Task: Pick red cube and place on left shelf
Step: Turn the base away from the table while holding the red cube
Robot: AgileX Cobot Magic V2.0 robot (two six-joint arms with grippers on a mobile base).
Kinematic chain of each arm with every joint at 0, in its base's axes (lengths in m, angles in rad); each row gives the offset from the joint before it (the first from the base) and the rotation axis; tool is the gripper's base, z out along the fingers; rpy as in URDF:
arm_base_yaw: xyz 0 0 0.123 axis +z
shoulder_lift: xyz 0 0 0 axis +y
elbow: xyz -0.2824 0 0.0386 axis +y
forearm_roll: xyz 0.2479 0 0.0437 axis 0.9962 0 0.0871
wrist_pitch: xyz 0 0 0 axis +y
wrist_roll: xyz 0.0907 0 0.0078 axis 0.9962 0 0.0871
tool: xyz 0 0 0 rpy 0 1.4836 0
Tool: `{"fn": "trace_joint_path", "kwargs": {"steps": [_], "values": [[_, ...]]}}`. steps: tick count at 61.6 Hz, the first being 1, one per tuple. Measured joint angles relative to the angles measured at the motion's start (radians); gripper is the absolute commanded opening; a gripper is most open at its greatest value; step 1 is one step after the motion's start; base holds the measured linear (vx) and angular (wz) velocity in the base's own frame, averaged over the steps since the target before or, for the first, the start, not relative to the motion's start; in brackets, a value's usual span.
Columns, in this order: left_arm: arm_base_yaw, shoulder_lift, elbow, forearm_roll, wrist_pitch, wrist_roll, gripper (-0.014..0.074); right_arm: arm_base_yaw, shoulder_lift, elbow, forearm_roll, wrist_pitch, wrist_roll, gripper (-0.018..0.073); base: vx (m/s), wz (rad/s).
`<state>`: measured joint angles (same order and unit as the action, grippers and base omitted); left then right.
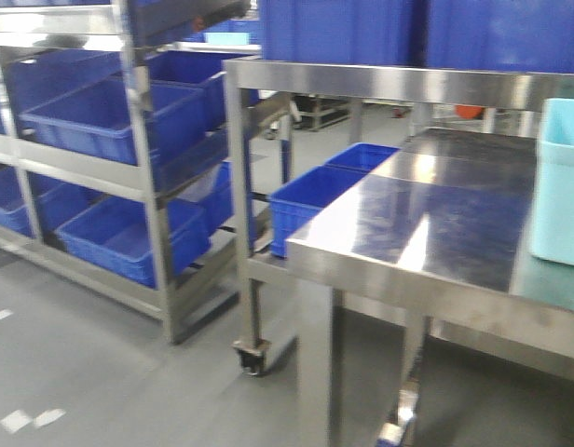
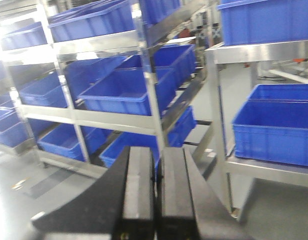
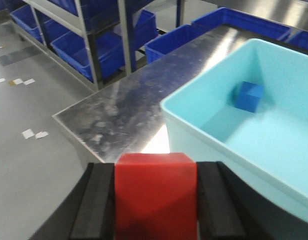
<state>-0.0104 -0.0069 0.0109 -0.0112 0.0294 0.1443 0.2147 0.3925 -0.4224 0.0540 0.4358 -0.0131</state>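
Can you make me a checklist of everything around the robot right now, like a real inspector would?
Surface: shiny steel table, light blue bin standing on it.
Job's things: red cube clamped in the right hand; left shelf holds blue crates.
Clutter: blue cube inside the light blue bin.
Hands: right hand shut on the red cube; left hand shut, empty.
Cables: nothing seen.
Surroundings: grey floor with white scraps.
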Motion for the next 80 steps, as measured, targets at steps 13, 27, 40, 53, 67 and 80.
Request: {"fn": "trace_joint_path", "kwargs": {"steps": [13, 27, 40, 53, 67, 80], "values": [[0.0, 0.0, 0.0, 0.0, 0.0, 0.0, 0.0106, 0.0, 0.0, 0.0, 0.0, 0.0, 0.0, 0.0055, -0.08, 0.35], [0.0, 0.0, 0.0, 0.0, 0.0, 0.0, 0.0106, 0.0, 0.0, 0.0, 0.0, 0.0, 0.0, 0.0055, -0.07, 0.43], [0.0, 0.0, 0.0, 0.0, 0.0, 0.0, 0.0106, 0.0, 0.0, 0.0, -0.001, 0.0, 0.0, 0.0055, -0.08, 0.47], [0.0, 0.0, 0.0, 0.0, 0.0, 0.0, 0.0106, 0.0, 0.0, 0.0, -0.001, 0.0, 0.0, 0.0055, -0.08, 0.36], [0.0, 0.0, 0.0, 0.0, 0.0, 0.0, 0.0106, 0.0, 0.0, 0.0, -0.001, 0.0, -0.002, 0.0055, -0.06, 0.37], [0.0, 0.0, 0.0, 0.0, 0.0, 0.0, 0.0106, 0.0, 0.0, 0.0, -0.001, 0.0, -0.002, 0.0055, -0.06, 0.38]]}}
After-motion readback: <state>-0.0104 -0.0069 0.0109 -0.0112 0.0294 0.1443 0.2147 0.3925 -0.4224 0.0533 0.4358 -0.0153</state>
